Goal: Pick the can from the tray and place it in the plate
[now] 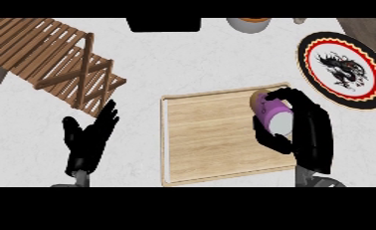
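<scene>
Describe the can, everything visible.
The can is a short cylinder with a purple side, a tan end facing up-left and a pale end toward the lower right. It lies tilted over the right part of the wooden tray, near its far right corner. The right hand is curled round it, fingers over the top and thumb below, hiding part of the side. Whether it touches the tray cannot be told. It is not yet at the plate.

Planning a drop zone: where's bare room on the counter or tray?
Free: left half of the wooden tray; counter between the wooden rack and tray. Crowded: tray's right side, where the right hand curls its fingers round the purple can beside the plate.
</scene>
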Action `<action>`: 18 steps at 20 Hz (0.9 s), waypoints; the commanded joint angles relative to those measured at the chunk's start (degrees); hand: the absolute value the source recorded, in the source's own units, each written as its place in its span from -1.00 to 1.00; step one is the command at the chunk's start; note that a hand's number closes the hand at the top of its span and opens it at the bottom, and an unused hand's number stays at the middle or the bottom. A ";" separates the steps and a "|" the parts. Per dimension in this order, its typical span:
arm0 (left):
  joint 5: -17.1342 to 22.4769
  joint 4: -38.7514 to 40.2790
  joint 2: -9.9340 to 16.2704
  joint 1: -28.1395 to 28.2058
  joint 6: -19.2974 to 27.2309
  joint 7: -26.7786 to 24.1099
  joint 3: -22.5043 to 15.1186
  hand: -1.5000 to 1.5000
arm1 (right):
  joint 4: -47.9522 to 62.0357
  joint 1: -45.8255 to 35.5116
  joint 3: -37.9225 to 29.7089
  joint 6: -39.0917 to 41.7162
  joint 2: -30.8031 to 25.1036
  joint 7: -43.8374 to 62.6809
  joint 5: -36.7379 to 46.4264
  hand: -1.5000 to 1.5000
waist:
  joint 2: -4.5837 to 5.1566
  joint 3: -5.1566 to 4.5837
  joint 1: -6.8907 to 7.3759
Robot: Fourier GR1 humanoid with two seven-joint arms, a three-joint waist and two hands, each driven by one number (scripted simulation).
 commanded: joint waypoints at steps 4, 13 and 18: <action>-0.11 -1.61 -0.05 0.03 -0.26 2.14 -0.14 0.00 | -0.08 0.31 -13.54 -4.19 -2.24 -4.84 -14.78 1.00 | 0.17 0.05 0.58; -1.44 -0.75 -0.86 1.76 -1.49 -1.42 -1.12 0.00 | 29.14 -12.82 -29.77 -11.25 -9.48 -23.84 -27.42 1.00 | 0.42 0.08 1.54; -1.92 -1.36 -0.65 -1.45 -0.43 2.17 -0.84 0.00 | 45.80 -21.71 -38.62 -11.67 -18.53 -32.81 -32.88 1.00 | 0.66 0.15 1.99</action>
